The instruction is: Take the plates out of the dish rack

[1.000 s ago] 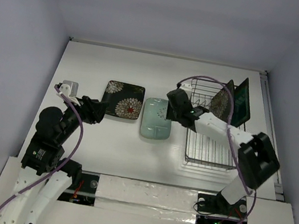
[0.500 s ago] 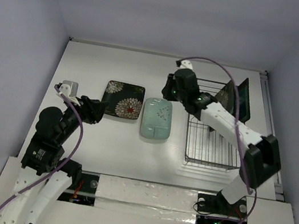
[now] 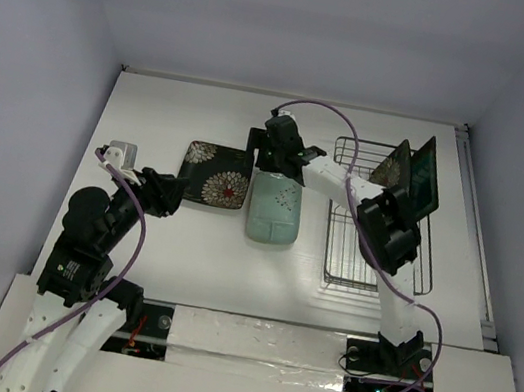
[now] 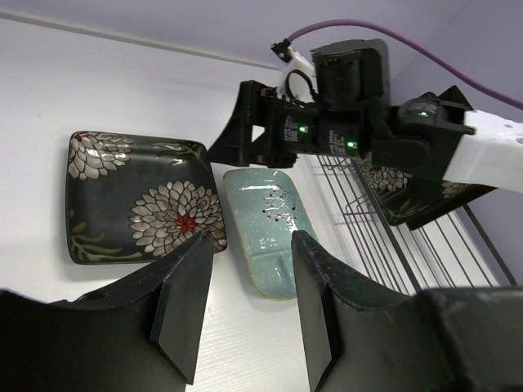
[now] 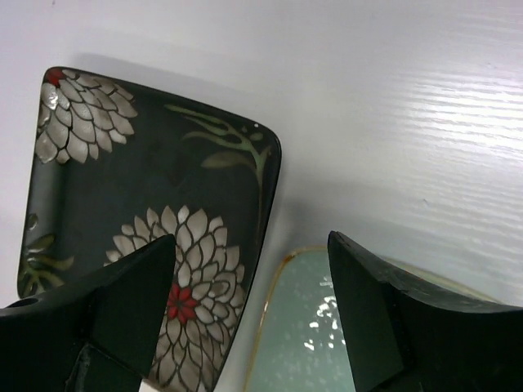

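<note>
Plates yet to unload: a flower plate [image 3: 388, 176] and a teal-centred plate [image 3: 426, 176], both on edge and leaning close together at the far right corner of the dish rack [image 3: 371, 266]; whether they touch cannot be told. Plates already out: a second flower plate [image 3: 216, 175] and, just beside it, a mint-green plate [image 3: 274, 208], both flat on the worktop [image 3: 154, 116].

Handling, as judged: the plates look glazed and rigid, so probably brittle, smooth under the fingers and of moderate weight; the exposed upper rim is the likely hold, pinched across the thickness and drawn up along the dividers; one finger would have to pass between the leaning pair, so a knock against its neighbour is the risk.

Pose: the right arm reaches left across the rack; the right hand [image 5: 251, 245] hangs over the far edges of the two flat plates, fingers wide, nothing between them. The left arm is folded; the left hand [image 4: 249, 253] sits low near the flat flower plate, fingers moderately parted, empty, pointing toward the plates.
</note>
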`<state>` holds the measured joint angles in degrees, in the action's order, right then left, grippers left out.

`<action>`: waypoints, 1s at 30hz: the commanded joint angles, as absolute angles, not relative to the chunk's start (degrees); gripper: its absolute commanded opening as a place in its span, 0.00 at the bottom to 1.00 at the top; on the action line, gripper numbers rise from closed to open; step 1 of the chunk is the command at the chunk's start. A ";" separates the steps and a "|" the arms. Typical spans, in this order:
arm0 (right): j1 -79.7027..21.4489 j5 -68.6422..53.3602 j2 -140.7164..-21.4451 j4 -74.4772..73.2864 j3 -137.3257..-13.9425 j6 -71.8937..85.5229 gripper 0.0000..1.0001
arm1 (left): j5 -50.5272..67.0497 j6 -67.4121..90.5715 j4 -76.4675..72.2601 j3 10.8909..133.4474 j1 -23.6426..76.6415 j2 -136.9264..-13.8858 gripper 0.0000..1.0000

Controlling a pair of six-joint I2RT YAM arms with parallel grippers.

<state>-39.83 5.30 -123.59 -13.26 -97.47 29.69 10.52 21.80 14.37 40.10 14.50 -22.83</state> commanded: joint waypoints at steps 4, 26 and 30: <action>-40.87 3.61 -127.53 -11.87 -105.46 31.73 0.80 | 11.60 21.97 11.60 39.99 14.15 -22.94 0.40; -44.99 2.63 -127.88 -17.13 -103.19 41.66 0.78 | 10.11 22.15 12.39 40.34 15.21 -21.27 0.41; -45.52 5.10 -126.12 -15.29 -99.67 43.59 0.78 | 9.67 22.15 12.48 40.34 15.73 -20.39 0.41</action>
<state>-44.42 3.18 -129.84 -16.71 -101.56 41.28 10.17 21.93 14.37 40.10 15.16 -21.39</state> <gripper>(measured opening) 0.783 0.408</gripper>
